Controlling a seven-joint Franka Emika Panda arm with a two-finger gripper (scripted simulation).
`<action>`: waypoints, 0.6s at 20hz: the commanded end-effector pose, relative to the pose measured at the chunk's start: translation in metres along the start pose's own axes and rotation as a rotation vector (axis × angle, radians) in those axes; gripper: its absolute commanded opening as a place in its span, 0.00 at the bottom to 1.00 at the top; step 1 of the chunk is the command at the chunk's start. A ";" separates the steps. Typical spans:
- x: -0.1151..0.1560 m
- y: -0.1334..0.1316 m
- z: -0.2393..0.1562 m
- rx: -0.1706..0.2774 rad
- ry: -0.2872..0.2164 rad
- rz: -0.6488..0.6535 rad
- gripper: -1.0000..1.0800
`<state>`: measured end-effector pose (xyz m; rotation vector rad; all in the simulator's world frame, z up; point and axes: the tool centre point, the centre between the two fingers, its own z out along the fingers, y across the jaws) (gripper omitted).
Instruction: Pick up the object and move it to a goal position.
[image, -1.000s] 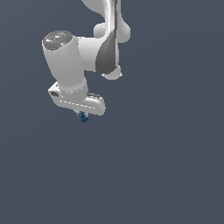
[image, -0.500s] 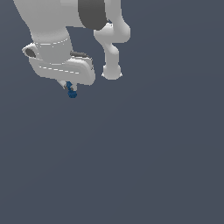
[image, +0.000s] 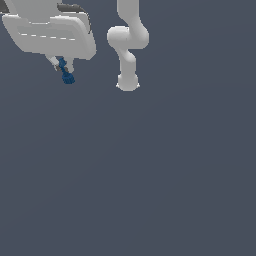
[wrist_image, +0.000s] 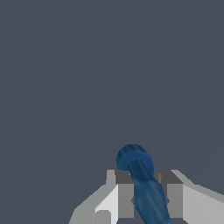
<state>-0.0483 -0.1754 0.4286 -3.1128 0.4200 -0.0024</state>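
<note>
The gripper (image: 63, 66) jaws clamp the dark-blue object (wrist_image: 142, 183), its knobbly end (image: 68, 78) poking out beyond them.

This is a simulated scene rather than any real room: a flat, uniform slate-grey backdrop (image: 165, 180) fills both views with no walls, furniture, seams or shadows. The smooth, untextured white robot arm (image: 127, 47), at the upper middle of the exterior view, has the clean shading of a computer render. Whether the grey is a floor or simply empty background cannot be told.
</note>
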 end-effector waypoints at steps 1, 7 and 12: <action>-0.002 0.004 -0.015 0.000 -0.002 -0.001 0.00; -0.004 0.009 -0.033 -0.001 -0.001 -0.001 0.00; -0.003 0.010 -0.035 -0.001 -0.001 -0.001 0.00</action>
